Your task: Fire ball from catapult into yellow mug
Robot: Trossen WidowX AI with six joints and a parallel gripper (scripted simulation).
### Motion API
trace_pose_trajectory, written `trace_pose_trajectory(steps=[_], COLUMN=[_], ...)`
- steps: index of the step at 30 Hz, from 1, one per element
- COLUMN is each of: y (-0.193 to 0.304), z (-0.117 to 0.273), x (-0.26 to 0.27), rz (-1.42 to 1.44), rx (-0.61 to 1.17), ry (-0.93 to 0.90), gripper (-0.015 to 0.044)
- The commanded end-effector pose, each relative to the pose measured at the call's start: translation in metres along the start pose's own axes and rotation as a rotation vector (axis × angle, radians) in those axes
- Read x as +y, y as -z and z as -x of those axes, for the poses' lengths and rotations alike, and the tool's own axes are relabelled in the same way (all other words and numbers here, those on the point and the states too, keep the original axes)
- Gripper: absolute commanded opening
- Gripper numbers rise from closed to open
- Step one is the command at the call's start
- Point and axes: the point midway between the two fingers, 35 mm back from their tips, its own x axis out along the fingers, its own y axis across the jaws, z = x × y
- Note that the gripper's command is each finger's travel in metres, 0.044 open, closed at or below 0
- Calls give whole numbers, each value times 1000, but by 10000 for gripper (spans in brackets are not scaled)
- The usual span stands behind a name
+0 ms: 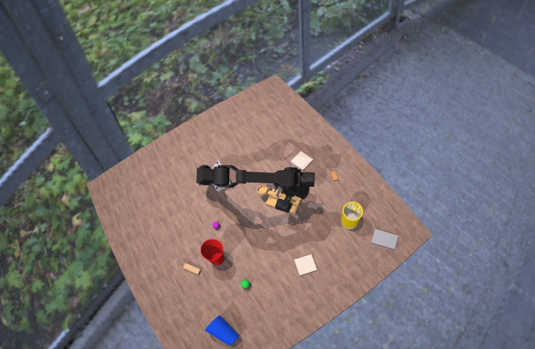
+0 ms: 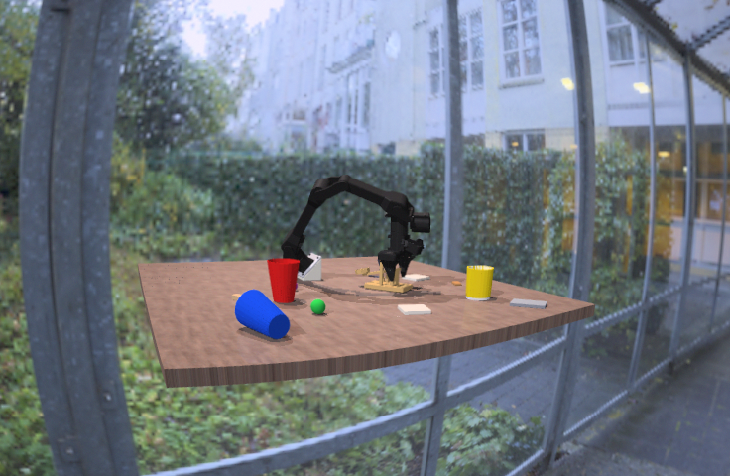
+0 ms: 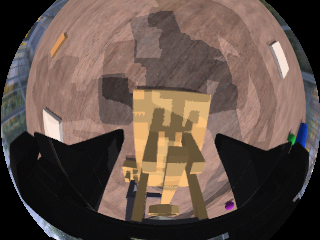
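Observation:
The wooden catapult stands on the table, its arm pointing back toward the robot base. Its round cup shows no ball in it. My gripper is open and empty, low over the catapult, with its fingers on either side of the frame in the wrist view. The yellow mug stands upright beyond the catapult. A purple ball and a green ball lie on the table.
A red cup stands upright. A blue cup lies on its side. White tiles, a grey slab, an orange block and a tan block lie flat.

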Motion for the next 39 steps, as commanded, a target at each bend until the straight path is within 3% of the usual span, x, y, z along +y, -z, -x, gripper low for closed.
trace_pose_trajectory(steps=[1,6,18,23,27,30,39], y=[3,3,1,1,-1,0,0], z=[-7,-7,-4,-4,28,46,39], x=[0,0,0,0,0,0,0], rz=[8,8,-1,-1,0,0,4], rx=[9,9,2,2,2,2,5], ry=[5,5,0,0,-1,-1,1], gripper=[440,440,125,92,0,0,0])
